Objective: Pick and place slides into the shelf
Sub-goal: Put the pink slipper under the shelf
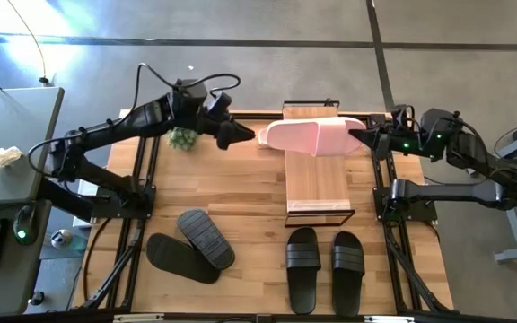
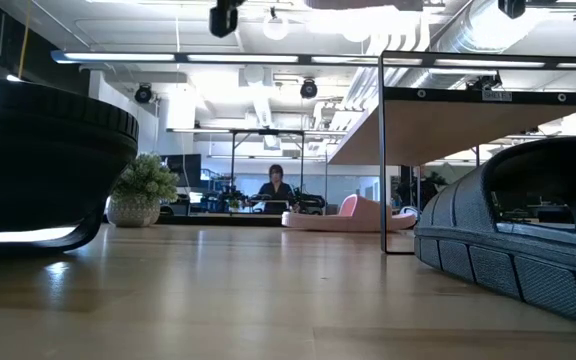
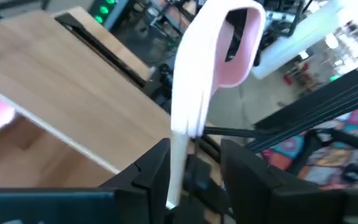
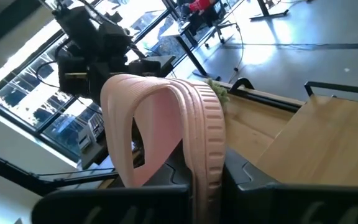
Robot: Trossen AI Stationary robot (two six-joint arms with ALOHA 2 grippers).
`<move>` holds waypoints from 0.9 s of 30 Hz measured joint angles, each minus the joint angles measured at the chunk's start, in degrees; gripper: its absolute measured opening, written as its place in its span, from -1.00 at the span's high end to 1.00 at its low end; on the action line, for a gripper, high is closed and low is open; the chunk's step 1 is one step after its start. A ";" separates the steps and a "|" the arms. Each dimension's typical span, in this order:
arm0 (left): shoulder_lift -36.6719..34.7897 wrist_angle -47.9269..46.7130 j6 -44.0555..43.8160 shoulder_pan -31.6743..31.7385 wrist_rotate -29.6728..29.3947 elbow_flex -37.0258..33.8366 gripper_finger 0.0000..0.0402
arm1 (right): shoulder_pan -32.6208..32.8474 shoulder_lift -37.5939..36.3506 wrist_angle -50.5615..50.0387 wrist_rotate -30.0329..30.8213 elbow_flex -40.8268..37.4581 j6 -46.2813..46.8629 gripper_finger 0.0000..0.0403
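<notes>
**benchwatcher:** So here's what you've got. The pink slide point(image 1: 308, 135) is up over the far end of the shelf point(image 1: 317, 184), lying crosswise, long axis running left to right between the two arms. Your left gripper point(image 1: 251, 136) is just short of one end, your right gripper point(image 1: 357, 137) on the other. In the left wrist view the left fingers point(image 3: 151, 171) are open, just short of the thin edge of the sole; in the right wrist view the right gripper point(image 4: 199, 177) is clamped tight on the toe end of the sole.

**slidefan22:** Which arm's actually carrying it?

**benchwatcher:** My guess is the right, since it's fully closed on the toe end. The left jaws are still part open, not pinched on the sole yet. What matters: the shelf plank runs front to back, the slide sits across it. So you'd either set it down crosswise or turn it. A second pink shape shows beside the plank in the left wrist view, probably the mate.

**slidefan22:** And the black slides point(image 1: 323, 267)?

**benchwatcher:** Both pairs are on the table's near side, well apart from either gripper.
</notes>
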 joint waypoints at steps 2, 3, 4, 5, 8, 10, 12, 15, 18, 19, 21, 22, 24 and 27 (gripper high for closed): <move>1.37 0.99 -1.60 0.43 2.32 0.00 0.32 | 0.02 -0.02 0.42 0.00 0.00 -0.33 0.98; 2.17 1.63 -2.20 0.45 2.96 0.00 0.31 | 0.00 0.02 0.67 -0.02 0.00 -0.35 0.98; 2.99 2.13 -2.57 0.43 3.20 0.00 0.29 | 0.00 0.15 0.94 -0.04 0.00 -0.40 0.98; 3.81 2.89 -2.86 0.42 3.74 0.00 0.27 | 0.00 0.37 1.09 -0.14 0.00 -0.38 0.98; 5.45 5.12 -4.14 0.32 5.17 -0.02 0.23 | 0.00 0.51 0.99 -0.43 0.00 -0.34 0.98; 5.97 6.74 -4.32 0.34 5.86 -0.02 0.20 | 0.00 0.51 0.97 -0.40 0.00 -0.09 0.98; 6.24 7.76 -4.54 0.39 6.29 -0.02 0.18 | 0.00 0.75 1.05 -0.05 0.02 -0.07 0.98; 6.25 9.12 -4.74 0.40 6.13 -0.02 0.15 | -0.02 0.83 1.14 -0.01 0.02 0.13 0.98; 6.24 10.63 -4.78 0.32 6.36 -0.02 0.13 | -0.02 1.29 1.18 0.00 0.07 0.28 0.98; 6.24 10.82 -4.96 0.32 6.49 -0.02 0.13 | -0.02 1.41 1.16 -0.02 0.07 0.30 0.98; 6.22 11.33 -5.14 0.32 6.43 -0.02 0.13 | -0.02 1.57 1.23 -0.08 0.07 0.30 0.98; 6.24 11.74 -5.17 0.32 6.11 -0.02 0.13 | 0.01 1.62 1.58 -0.45 0.07 0.27 0.98; 6.24 12.31 -5.20 0.32 6.62 -0.02 0.14 | 0.02 1.65 1.68 -0.68 0.07 0.31 0.98; 6.24 14.38 -5.30 0.32 7.35 -0.02 0.14 | 0.04 1.72 2.02 -0.86 0.07 0.53 0.98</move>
